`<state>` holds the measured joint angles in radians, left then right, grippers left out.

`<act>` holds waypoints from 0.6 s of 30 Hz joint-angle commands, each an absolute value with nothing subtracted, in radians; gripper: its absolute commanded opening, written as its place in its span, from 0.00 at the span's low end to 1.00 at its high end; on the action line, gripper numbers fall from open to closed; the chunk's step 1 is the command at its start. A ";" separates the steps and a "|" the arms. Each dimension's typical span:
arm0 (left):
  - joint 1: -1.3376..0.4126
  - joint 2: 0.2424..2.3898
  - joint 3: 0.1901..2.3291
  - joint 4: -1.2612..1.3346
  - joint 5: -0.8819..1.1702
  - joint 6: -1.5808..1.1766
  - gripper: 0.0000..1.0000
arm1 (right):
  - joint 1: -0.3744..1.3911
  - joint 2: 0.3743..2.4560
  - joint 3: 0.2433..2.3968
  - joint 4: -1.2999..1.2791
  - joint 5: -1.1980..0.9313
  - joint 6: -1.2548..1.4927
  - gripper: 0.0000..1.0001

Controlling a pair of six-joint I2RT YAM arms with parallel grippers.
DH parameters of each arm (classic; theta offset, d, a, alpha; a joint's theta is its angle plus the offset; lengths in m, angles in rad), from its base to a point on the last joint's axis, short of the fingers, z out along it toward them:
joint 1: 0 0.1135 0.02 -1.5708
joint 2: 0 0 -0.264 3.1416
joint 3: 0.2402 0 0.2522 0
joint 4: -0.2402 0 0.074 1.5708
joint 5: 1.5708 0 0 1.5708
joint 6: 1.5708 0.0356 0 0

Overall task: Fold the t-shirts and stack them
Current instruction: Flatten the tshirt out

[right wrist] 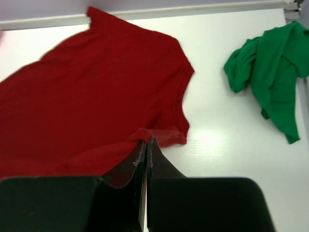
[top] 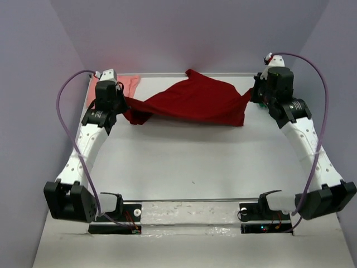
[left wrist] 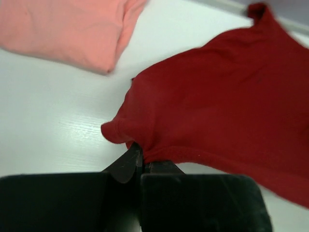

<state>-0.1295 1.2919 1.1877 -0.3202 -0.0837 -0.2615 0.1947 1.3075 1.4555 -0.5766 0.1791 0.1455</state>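
While my left claw (left wrist: 137,153) and right claw (right wrist: 146,144) are each pinching an edge of the dark red t-shirt (top: 189,100), it is spanning the desk (top: 184,167) toward twelve o'clock. Both bites are looking shallow; uneven pulling risks one corner slipping out, bunching cloth toward the pink t-shirt (left wrist: 63,29) at ten o'clock.

The red t-shirt (top: 189,100) is matt cloth, table (top: 184,162) glossy.

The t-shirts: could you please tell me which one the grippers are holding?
The dark red t-shirt, pinched by the left gripper and right gripper; the pink t-shirt lies folded and the green t-shirt crumpled, neither held.
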 commanded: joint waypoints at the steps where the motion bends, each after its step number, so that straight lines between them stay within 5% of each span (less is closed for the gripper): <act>1: -0.181 1.057 1.183 -0.285 -0.126 -0.337 0.00 | 0.248 1.126 1.462 -0.629 0.267 0.273 0.00; 12: -0.552 0.824 0.988 -0.417 -0.204 -0.607 0.00 | 0.480 0.928 1.172 -0.813 0.406 0.472 0.00; 18: -0.669 0.752 1.017 -0.471 -0.362 -0.652 0.00 | 0.517 0.853 1.206 -0.884 0.469 0.486 0.00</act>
